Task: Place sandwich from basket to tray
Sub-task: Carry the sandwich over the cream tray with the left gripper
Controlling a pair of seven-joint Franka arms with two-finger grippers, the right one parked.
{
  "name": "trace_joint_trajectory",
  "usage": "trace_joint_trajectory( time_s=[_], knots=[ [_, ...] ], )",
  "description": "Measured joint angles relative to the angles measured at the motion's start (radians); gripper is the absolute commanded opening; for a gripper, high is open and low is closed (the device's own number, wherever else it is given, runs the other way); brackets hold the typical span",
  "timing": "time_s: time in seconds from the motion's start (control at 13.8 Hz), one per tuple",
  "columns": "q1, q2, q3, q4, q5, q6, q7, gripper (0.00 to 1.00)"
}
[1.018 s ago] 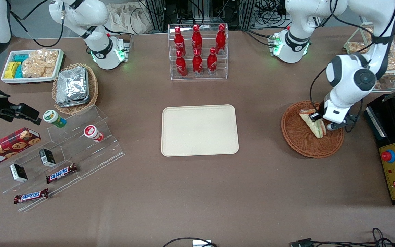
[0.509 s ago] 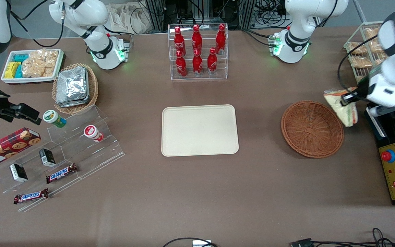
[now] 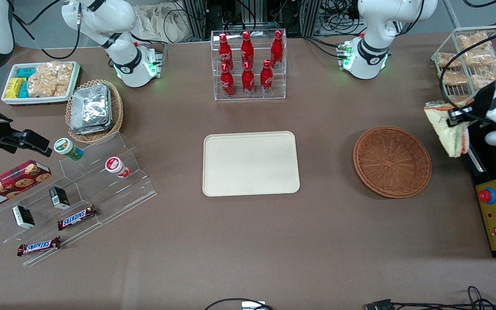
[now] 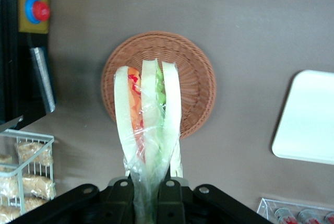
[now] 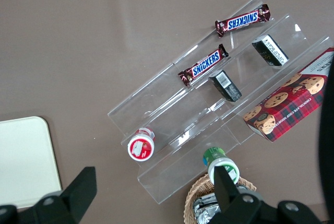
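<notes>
The sandwich (image 3: 448, 131), a wrapped white-bread wedge with green and red-orange filling, hangs in the air high above the table. My left gripper (image 3: 458, 115) is shut on its wrap, toward the working arm's end of the table, past the rim of the brown wicker basket (image 3: 392, 161). In the left wrist view the sandwich (image 4: 148, 114) sticks out from the gripper (image 4: 150, 195), with the basket (image 4: 195, 72) far below it and nothing in it. The cream-beige tray (image 3: 250, 163) lies flat at the table's middle, bare; its corner (image 4: 308, 119) shows in the wrist view.
A black control box with a red button (image 3: 491, 202) and a wire rack of snack bags (image 3: 467, 60) stand close beside the gripper. A clear rack of red bottles (image 3: 248, 60) stands farther from the front camera than the tray. Snack shelves (image 3: 80, 189) lie toward the parked arm's end.
The gripper has lifted the sandwich out of the basket and carried it up and sideways toward the working arm's end. The basket now holds nothing.
</notes>
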State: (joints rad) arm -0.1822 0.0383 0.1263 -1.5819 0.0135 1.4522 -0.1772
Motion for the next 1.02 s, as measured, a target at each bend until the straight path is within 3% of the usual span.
trace_joint_trajectory(
  time_s=[0.22,0.51,0.65,0.8,1.02],
  knots=[
    [-0.004,0.027,-0.175,0.007,-0.003,-0.001,-0.037,0.02],
    [-0.017,0.135,-0.493,0.085,0.001,0.019,-0.387,0.04],
    [-0.021,0.222,-0.612,0.151,0.041,0.042,-0.541,0.04],
    [-0.022,0.284,-0.672,0.181,0.085,0.06,-0.594,0.04],
    [-0.019,0.32,-0.677,0.11,0.092,0.169,-0.595,0.04]
  ],
)
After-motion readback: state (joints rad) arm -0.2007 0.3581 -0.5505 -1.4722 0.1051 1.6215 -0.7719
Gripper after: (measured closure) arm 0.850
